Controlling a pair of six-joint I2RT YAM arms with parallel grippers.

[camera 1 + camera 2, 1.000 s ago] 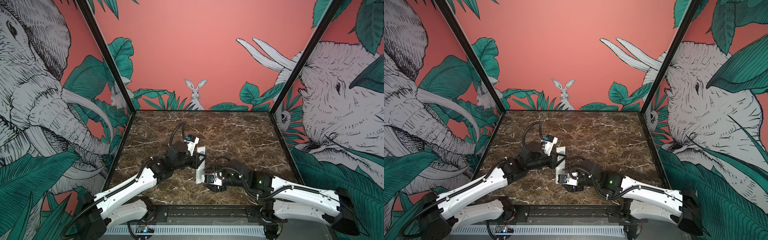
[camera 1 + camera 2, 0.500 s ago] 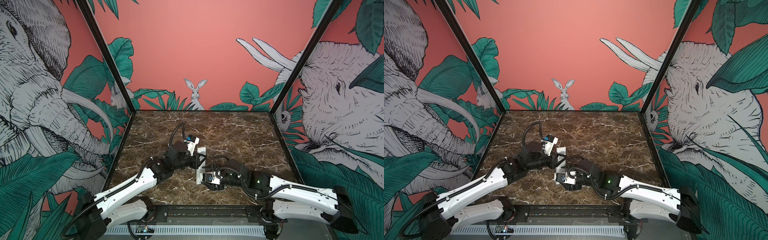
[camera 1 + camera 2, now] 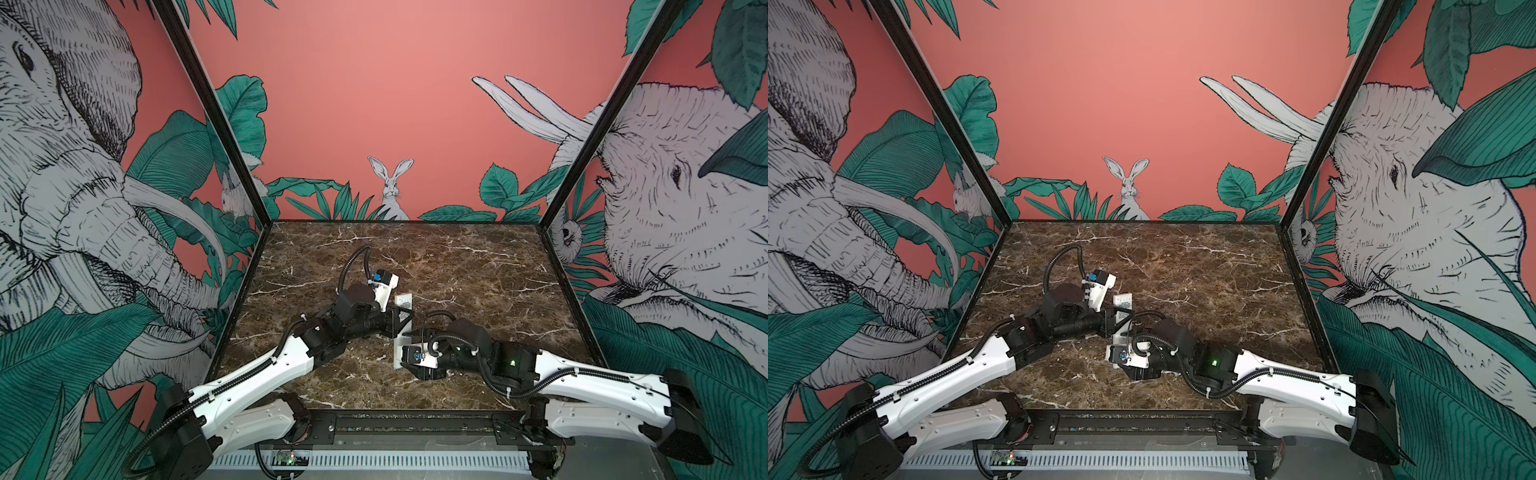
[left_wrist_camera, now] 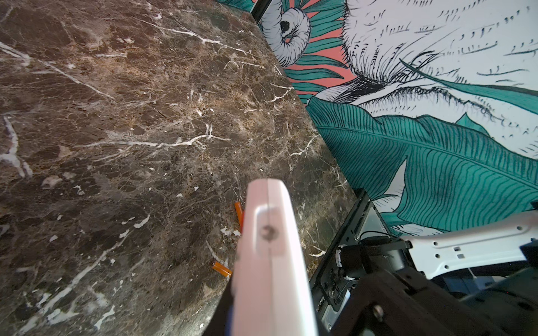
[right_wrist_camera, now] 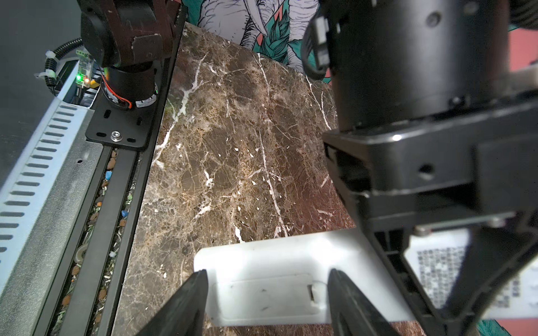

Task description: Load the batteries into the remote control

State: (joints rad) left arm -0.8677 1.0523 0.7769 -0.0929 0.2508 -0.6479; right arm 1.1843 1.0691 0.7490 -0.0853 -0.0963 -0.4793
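The right gripper (image 5: 267, 273) is nearest, its fingers (image 5: 186, 305) set moderately apart over the plain white back of the remote control (image 5: 262, 259), one at each end of the battery cover (image 5: 262, 293), which sits in place; whether they press the plastic cannot be told. Just beyond, the left gripper (image 3: 399, 322) is clamped tight on the remote's middle, holding it off the marble table (image 4: 116, 131), near end toward the front rail.

Only the right wrist view shows the cover and its latch notch, with a printed label (image 5: 436, 261) past the left gripper. Only the left wrist view shows the batteries (image 4: 238, 211): two orange cylinders lying on the marble below the remote, apart from each other and partly hidden behind its edge. Both top views hide them, and in a top view the remote's far end (image 3: 1124, 300) sticks out beyond the left gripper.

Since a second ago the right gripper has edged slightly toward the remote, its gap unchanged; the left grip and the remote have stayed put.
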